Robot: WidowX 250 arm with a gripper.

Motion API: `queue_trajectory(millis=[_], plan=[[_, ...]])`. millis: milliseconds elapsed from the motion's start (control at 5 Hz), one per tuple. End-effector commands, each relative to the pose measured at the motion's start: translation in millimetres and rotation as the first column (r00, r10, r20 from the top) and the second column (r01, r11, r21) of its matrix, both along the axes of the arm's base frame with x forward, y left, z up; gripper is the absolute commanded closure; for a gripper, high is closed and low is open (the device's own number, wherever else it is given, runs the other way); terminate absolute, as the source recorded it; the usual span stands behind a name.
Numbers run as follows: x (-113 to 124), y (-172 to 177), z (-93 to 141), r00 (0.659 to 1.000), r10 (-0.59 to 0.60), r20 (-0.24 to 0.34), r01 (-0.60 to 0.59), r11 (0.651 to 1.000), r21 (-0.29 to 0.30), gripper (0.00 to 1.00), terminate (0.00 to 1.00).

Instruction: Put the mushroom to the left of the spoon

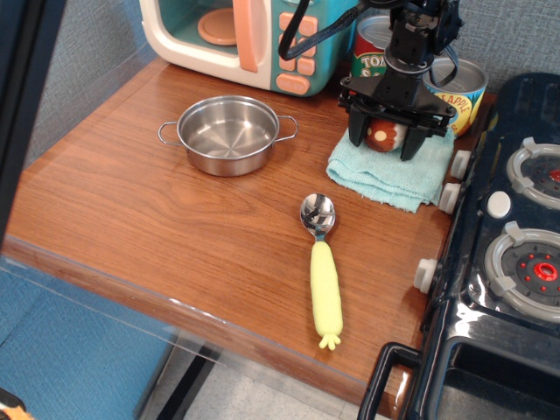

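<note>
The mushroom (382,135), with a reddish-brown cap and white stem, lies on a teal cloth (385,178) at the back right of the wooden counter. My gripper (383,147) points down at a tilt over it. Its two black fingers (357,133) are closing around the mushroom, with the mushroom still resting on the cloth. The spoon (323,271) lies in front of the cloth, its metal bowl toward the back and its pale-yellow handle toward the front edge. The mushroom is behind and to the right of the spoon.
A steel pot (227,134) stands left of the cloth. A toy microwave (236,35) is at the back. Two cans, tomato (371,54) and pineapple (465,87), stand behind the gripper. A black toy stove (507,245) borders the right side. The counter's front edge is near the spoon's tip.
</note>
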State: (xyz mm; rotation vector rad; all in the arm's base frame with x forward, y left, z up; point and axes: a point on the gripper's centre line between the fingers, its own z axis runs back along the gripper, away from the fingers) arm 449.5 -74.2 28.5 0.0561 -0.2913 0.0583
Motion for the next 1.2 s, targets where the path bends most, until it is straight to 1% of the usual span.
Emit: queue_trajectory(millis=[0, 200, 400, 600, 800, 1000], plan=[[-20, 5, 70, 0.992, -0.004, 0.124, 0.01, 0.999, -0.047, 1.0, 0.0], [-61, 29, 94, 0.987, 0.081, 0.138, -0.067, 0.993, -0.099, 1.0, 0.0], [-107, 50, 84, 0.99, 0.135, 0.051, -0.133, 0.99, -0.053, 1.0, 0.0], [-155, 64, 59, 0.986, 0.157, -0.058, -0.158, 0.987, -0.013, 1.0, 0.0], [-197, 69, 37, 0.98, 0.152, -0.127, -0.153, 0.988, 0.004, 1.0, 0.0], [-208, 73, 29, 0.977, 0.15, -0.153, -0.147, 0.989, 0.032, 1.0, 0.0]])
